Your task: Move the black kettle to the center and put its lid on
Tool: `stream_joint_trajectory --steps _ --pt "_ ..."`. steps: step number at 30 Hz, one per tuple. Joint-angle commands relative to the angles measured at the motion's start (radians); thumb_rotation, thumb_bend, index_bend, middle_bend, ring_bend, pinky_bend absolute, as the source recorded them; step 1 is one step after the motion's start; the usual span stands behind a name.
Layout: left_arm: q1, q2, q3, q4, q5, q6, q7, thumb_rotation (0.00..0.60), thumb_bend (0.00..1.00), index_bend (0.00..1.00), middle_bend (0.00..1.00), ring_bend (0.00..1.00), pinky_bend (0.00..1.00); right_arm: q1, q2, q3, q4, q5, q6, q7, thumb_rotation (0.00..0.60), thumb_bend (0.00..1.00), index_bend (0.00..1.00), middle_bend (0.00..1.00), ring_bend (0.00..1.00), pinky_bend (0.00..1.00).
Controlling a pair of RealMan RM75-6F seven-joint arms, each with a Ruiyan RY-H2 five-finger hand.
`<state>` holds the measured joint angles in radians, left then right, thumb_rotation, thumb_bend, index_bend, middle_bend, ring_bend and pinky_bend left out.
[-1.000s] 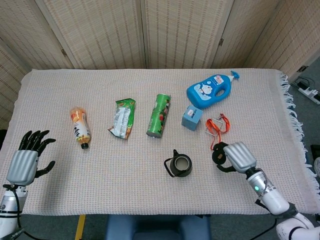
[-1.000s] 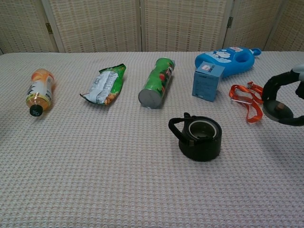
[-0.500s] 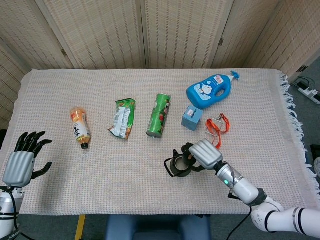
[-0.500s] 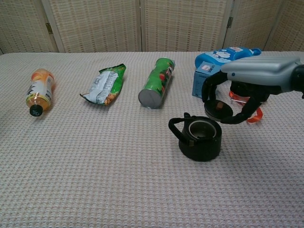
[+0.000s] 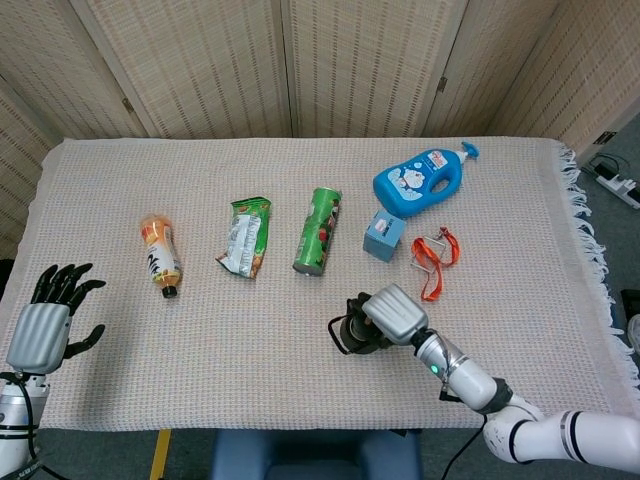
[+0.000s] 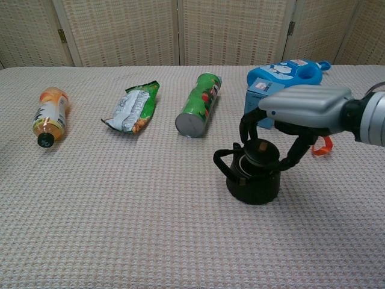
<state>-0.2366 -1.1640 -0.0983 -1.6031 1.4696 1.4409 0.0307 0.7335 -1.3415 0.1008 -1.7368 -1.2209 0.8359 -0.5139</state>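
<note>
Woven tablecloth (image 5: 250, 330) | right robot hand (image 6: 301, 114) pinches lid (image 6: 260, 152) over black kettle (image 6: 251, 180) (fingers arched down) | left robot hand (image 5: 45, 325) idle, fingers apart

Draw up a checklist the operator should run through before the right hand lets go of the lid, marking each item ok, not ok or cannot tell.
1. Right hand holds the lid: ok.
2. Lid over the kettle mouth: ok.
3. Lid fully seated and level: cannot tell; fingers hide the rim.
4. Kettle upright near the table's centre: ok.
5. Left hand away from the kettle, holding nothing: ok.
6. Blue box and green can apart from the kettle: ok.
</note>
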Motion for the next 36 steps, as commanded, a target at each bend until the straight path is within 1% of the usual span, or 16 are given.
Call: stream_joint_trajectory --steps 1,7,13,18,23,28,36 --pt "0.000 0.000 0.000 0.001 0.000 -0.001 0.000 0.600 0.23 0.25 0.09 0.06 0.00 0.004 -0.005 -0.002 0.005 -0.004 0.006 0.002 0.600 0.31 0.35 0.36 0.87 0.70" --pt "0.001 -0.003 0.000 0.004 0.000 -0.002 0.000 0.600 0.23 0.25 0.09 0.06 0.00 0.009 -0.018 -0.015 0.010 -0.023 0.016 0.019 0.600 0.31 0.24 0.26 0.86 0.70" --pt "0.003 -0.006 -0.001 0.010 -0.001 -0.003 -0.003 0.600 0.23 0.25 0.09 0.06 0.00 -0.001 -0.011 -0.030 0.005 -0.048 0.038 0.043 0.600 0.31 0.18 0.23 0.85 0.70" --pt "0.004 -0.007 -0.001 0.010 0.001 -0.001 -0.003 0.600 0.23 0.25 0.09 0.06 0.00 -0.024 0.019 -0.047 -0.028 -0.107 0.073 0.104 0.600 0.31 0.18 0.24 0.86 0.70" --pt "0.002 -0.008 -0.002 0.005 0.004 -0.002 0.003 0.600 0.23 0.25 0.09 0.06 0.00 -0.045 0.045 -0.079 -0.043 -0.160 0.080 0.167 0.600 0.31 0.18 0.32 0.85 0.70" --pt "0.000 -0.010 -0.002 -0.001 0.010 -0.001 0.012 0.600 0.23 0.25 0.09 0.06 0.00 -0.046 0.032 -0.088 -0.023 -0.175 0.069 0.199 0.600 0.31 0.19 0.34 0.85 0.70" --pt "0.006 -0.005 -0.003 -0.005 0.005 0.003 0.014 0.600 0.23 0.25 0.09 0.06 0.00 -0.040 0.003 -0.093 0.014 -0.181 0.052 0.207 0.600 0.31 0.20 0.34 0.85 0.70"
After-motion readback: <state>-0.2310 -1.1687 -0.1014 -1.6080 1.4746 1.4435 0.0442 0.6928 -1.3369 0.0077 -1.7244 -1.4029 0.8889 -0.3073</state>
